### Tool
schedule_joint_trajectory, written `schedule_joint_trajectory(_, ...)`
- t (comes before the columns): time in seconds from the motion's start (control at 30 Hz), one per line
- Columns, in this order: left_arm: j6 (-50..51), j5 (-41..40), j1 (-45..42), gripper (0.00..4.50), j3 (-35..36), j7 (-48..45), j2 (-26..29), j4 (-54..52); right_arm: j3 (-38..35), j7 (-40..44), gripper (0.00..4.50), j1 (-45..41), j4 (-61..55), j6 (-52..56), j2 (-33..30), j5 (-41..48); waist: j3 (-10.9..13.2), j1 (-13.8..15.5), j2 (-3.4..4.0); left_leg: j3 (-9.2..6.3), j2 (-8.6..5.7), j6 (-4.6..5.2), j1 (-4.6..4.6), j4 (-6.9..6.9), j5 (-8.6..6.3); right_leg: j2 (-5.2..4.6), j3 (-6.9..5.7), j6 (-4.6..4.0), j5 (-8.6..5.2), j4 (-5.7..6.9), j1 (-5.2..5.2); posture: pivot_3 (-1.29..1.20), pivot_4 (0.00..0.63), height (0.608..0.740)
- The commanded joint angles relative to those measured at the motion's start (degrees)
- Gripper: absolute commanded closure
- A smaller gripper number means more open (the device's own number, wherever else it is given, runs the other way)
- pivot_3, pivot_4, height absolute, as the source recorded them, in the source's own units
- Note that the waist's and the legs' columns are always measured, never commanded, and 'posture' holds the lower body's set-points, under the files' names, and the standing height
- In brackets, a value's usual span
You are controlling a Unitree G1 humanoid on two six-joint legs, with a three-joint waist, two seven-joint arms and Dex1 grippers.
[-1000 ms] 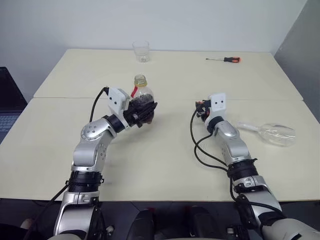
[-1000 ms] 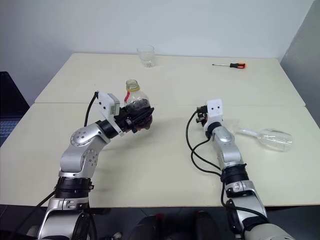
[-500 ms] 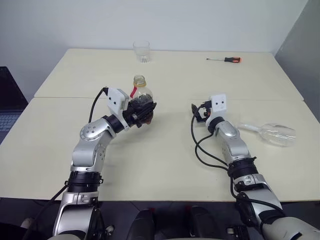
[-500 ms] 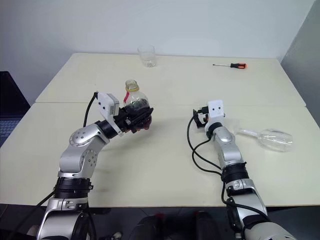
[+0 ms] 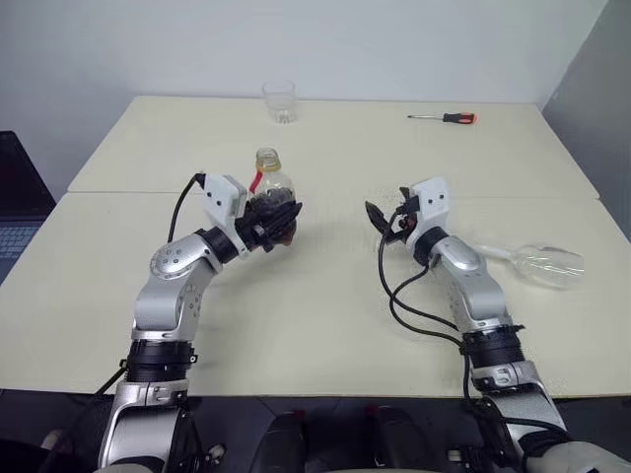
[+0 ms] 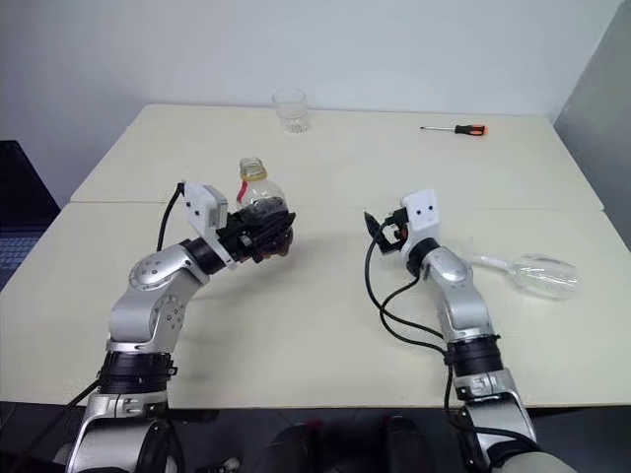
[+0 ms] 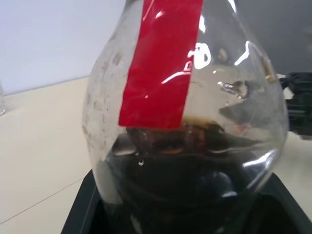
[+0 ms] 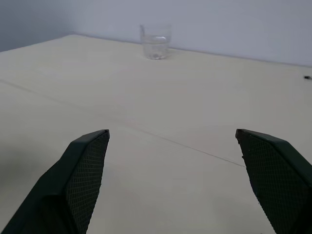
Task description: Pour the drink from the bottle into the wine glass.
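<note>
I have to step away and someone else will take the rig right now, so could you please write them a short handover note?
Left gripper: shut on the bottle, held upright above the table; cap off, dark drink in its lower part.
Right gripper: open, empty, held over the middle of the table, apart from the bottle.
Wine glass: lying on its side on the table to the right of the right arm, empty.
Also there: a tumbler and a screwdriver at the far edge.
Done: bottle picked up and opened.
Left: stand the wine glass upright, then pour the drink into it.
</note>
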Motion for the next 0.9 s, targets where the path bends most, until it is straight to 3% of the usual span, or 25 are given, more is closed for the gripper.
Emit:
schedule_joint_trajectory(0.03, -0.8, -0.5, 0.3, 2.32, 4.7, 4.5, 0.9, -2.3, 2.3, 7.1, 0.07, 2.1, -11.6, 3.0, -1.8, 4.8, 0.0, 0.0, 0.0, -0.01, 0.02, 0.0, 0.01, 0.0, 0.0, 0.01, -0.01, 0.0, 0.0, 0.01, 0.0, 0.0, 0.15, 0.74)
schedule_joint_trajectory(0.23, -4.9, 3.1, 0.7, 2.32, 9.5, 12.9, 1.7, 4.9, 6.4, 16.5, 0.07, 4.6, -22.5, 6.3, -2.1, 13.0, 0.0, 0.0, 0.0, -0.04, 0.03, 0.01, 0.03, 0.0, -0.01, 0.01, -0.04, 0.0, 0.0, 0.02, 0.0, 0.0, 0.15, 0.74)
schedule_joint_trajectory(0.4, -11.4, 6.3, -0.6, 2.32, 11.6, 16.2, 4.0, 14.7, 8.2, 20.0, 0.07, 2.6, -25.1, 8.3, -0.5, 18.0, 0.0, 0.1, -0.02, -0.06, 0.0, 0.01, 0.03, 0.01, 0.0, 0.0, -0.06, 0.0, 0.0, 0.0, 0.02, 0.0, 0.15, 0.74)
schedule_joint_trajectory(0.6, -18.1, 7.7, -2.2, 2.32, 12.9, 17.0, 6.4, 24.5, 10.2, 18.7, 0.07, -2.3, -21.4, 7.9, 1.6, 15.7, 0.0, 0.2, -0.06, -0.09, -0.02, -0.01, 0.03, 0.05, 0.0, -0.04, -0.09, 0.0, 0.0, 0.0, 0.02, 0.0, 0.15, 0.74)
schedule_joint_trajectory(0.9, -23.4, 8.0, -6.3, 2.32, 12.1, 15.9, 7.4, 34.3, 12.9, 16.6, 0.07, -2.7, -14.4, 3.5, 3.4, 9.0, 0.0, 0.2, -0.11, -0.08, -0.04, -0.01, 0.02, 0.04, 0.0, -0.06, -0.11, 0.0, 0.0, 0.02, 0.0, 0.0, 0.15, 0.74)
